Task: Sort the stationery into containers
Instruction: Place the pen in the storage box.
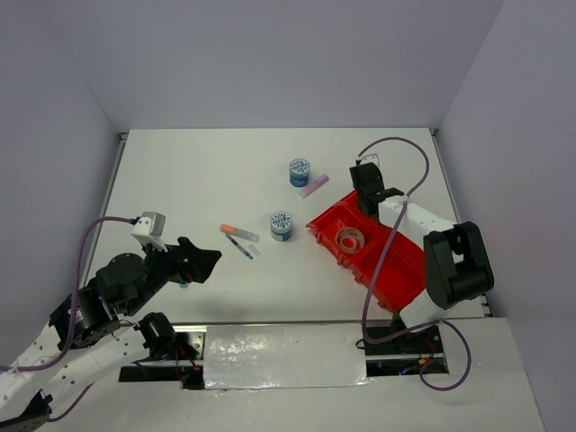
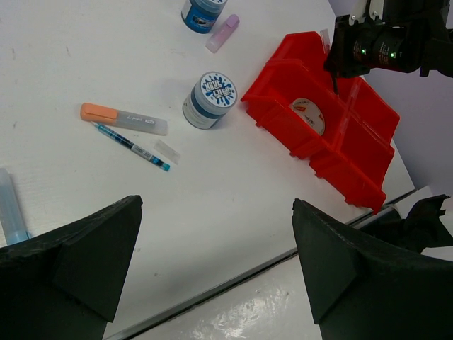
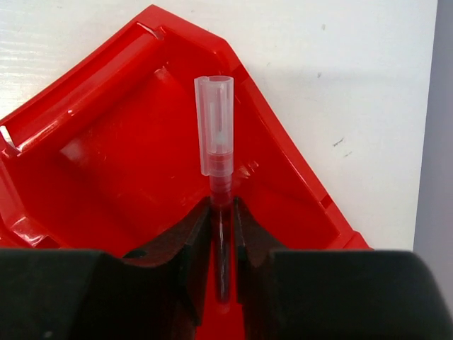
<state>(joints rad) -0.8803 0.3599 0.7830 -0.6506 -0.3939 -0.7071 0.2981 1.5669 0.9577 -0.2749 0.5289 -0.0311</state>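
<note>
The red tray (image 1: 396, 270) lies at the right with a clear tape ring (image 1: 349, 240) in one compartment. My right gripper (image 1: 367, 187) hovers over its far end, shut on a red pen with a clear cap (image 3: 215, 134), which points into an empty tray compartment (image 3: 106, 163). Two blue-white jars (image 1: 300, 171) (image 1: 282, 225), a pink stick (image 1: 314, 186), an orange-tipped marker (image 1: 239, 233) and a blue pen (image 1: 241, 247) lie on the table. My left gripper (image 1: 202, 261) is open and empty at the near left, above a light blue pen (image 2: 13, 209).
The white table (image 1: 198, 180) ends in a metal front rail (image 1: 279, 328). Grey walls stand close on the left, the right and the back. The right arm's purple cable (image 1: 396, 148) loops above the tray.
</note>
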